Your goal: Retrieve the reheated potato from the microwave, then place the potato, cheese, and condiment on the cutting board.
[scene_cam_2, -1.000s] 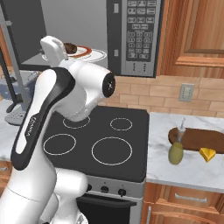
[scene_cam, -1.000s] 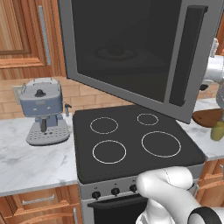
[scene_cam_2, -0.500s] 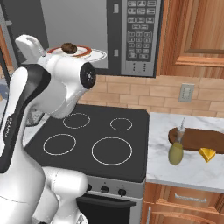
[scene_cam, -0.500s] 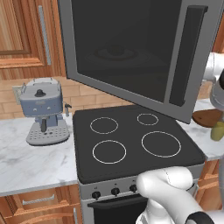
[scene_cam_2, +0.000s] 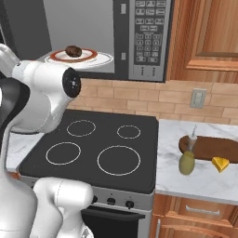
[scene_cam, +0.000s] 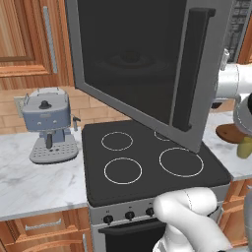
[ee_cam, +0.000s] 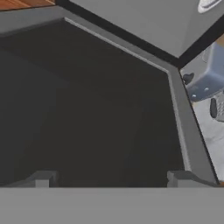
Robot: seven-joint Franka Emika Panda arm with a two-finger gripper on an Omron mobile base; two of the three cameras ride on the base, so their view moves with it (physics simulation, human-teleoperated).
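My gripper (ee_cam: 112, 178) has its jaws wide apart and holds nothing; it faces the inside of the swung-out door (scene_cam: 147, 64), so I judge the reach has not begun. The potato (scene_cam_2: 73, 50) sits on a plate (scene_cam_2: 103, 59) inside the open microwave (scene_cam_2: 148, 39), at about eleven o'clock from the stove (scene_cam_2: 100, 151). At three o'clock, the board (scene_cam_2: 218, 148) lies on the counter (scene_cam_2: 204, 179) with the bottle (scene_cam_2: 187, 160) just at its near edge and the cheese (scene_cam_2: 220, 163) beside it, neither clearly on it.
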